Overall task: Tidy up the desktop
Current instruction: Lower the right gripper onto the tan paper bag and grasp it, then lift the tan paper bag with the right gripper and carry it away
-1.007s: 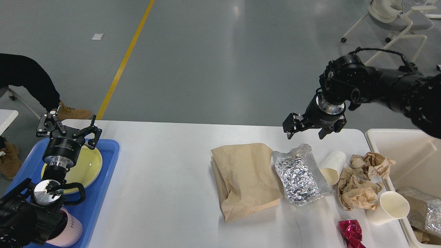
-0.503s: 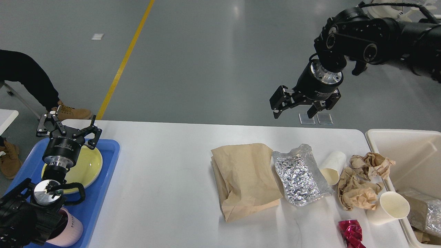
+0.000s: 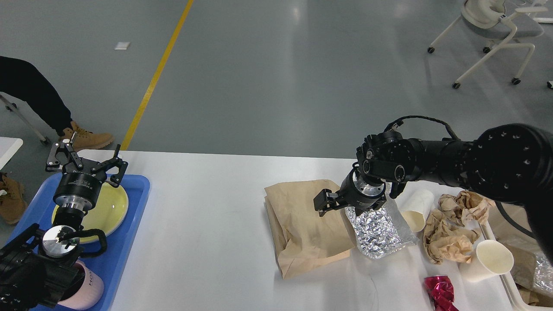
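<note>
1. The white tabletop [image 3: 207,224] filled the lower part of the head view, running from the blue tray [image 3: 125,250] at its left end to the cream bin [image 3: 514,280] at its right end
2. The right gripper [image 3: 339,208] was low over the seam between the brown paper bag [image 3: 302,229] and the crinkled foil pouch [image 3: 380,229], its wrist above the pouch's far end
3. Its fingers [image 3: 322,204] stood apart, one over the bag and one over the pouch's far part; whether they touched either could not be told, and nothing was held
4. The left gripper [image 3: 84,160] hung over the far rim of the yellow plate [image 3: 110,207] in the tray, fingers spread wide and empty
5. A pink cup [image 3: 88,289] sat at the tray's near end, partly hidden by the left arm
6. Right of the pouch lay a paper cup [image 3: 417,211] on its side, then crumpled brown paper [image 3: 449,233], a second tipped paper cup [image 3: 488,261], and a red foil wrapper [image 3: 440,291] at the near edge
7. The bin held more paper and foil
</note>
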{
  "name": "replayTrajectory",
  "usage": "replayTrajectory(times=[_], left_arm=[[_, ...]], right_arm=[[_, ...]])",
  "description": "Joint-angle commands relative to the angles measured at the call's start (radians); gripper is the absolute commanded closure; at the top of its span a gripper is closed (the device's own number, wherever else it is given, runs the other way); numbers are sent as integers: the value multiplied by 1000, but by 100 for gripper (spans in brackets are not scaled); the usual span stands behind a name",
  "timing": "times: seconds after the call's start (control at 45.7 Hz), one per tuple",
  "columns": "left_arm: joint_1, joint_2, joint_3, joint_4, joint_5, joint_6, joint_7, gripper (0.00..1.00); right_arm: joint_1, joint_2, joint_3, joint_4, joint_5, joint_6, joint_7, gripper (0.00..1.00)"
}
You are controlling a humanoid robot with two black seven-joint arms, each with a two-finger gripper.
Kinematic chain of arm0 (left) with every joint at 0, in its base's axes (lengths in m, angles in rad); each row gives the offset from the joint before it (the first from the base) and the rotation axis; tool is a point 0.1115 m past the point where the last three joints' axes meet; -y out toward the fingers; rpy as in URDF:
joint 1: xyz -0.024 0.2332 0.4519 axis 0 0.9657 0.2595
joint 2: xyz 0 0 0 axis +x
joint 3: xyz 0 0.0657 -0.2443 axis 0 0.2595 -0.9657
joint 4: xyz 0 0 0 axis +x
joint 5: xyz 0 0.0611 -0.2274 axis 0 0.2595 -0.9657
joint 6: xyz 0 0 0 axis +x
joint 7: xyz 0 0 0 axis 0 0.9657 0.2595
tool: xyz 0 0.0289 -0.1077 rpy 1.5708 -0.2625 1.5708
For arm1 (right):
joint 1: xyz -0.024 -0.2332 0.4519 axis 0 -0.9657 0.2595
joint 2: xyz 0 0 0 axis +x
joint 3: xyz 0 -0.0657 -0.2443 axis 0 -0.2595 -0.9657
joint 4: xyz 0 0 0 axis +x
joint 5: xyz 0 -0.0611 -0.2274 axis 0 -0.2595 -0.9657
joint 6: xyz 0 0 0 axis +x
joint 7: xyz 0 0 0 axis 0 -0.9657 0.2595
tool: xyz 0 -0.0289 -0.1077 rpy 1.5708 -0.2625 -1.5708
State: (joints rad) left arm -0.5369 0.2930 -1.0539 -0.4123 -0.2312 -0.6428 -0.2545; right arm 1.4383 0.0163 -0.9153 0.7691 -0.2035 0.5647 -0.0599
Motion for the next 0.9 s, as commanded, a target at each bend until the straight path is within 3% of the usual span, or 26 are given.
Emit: replayTrajectory(times=[0.0,0.35,0.416,0.482,0.525,0.569,0.679,0.7,0.876], left_arm=[[0,0,0,0,1,0,0,4],[0,0,0,0,0,0,0,4],[0,0,0,0,0,0,0,4],[0,0,0,0,0,0,0,4],[0,0,0,1,0,0,0,4],[0,0,0,0,0,0,1,4],[0,0,0,0,0,0,1,4],[0,0,0,0,0,0,0,4],[0,0,0,1,1,0,0,4]], right_arm=[[-52,14,-7,-39,1,-29,0,0],[-91,17,1,-48,1,-83,2,0],[-96,21,3,-44,1,-104,2,4],[-99,30,1,-39,1,-120,2,21],[-96,37,3,-34,1,-123,2,47],[-96,42,0,-27,-1,-123,2,66],[-95,45,1,-11,-1,-121,2,96],[-95,45,1,-10,1,-118,0,100],[-92,45,1,-5,1,-111,2,100]])
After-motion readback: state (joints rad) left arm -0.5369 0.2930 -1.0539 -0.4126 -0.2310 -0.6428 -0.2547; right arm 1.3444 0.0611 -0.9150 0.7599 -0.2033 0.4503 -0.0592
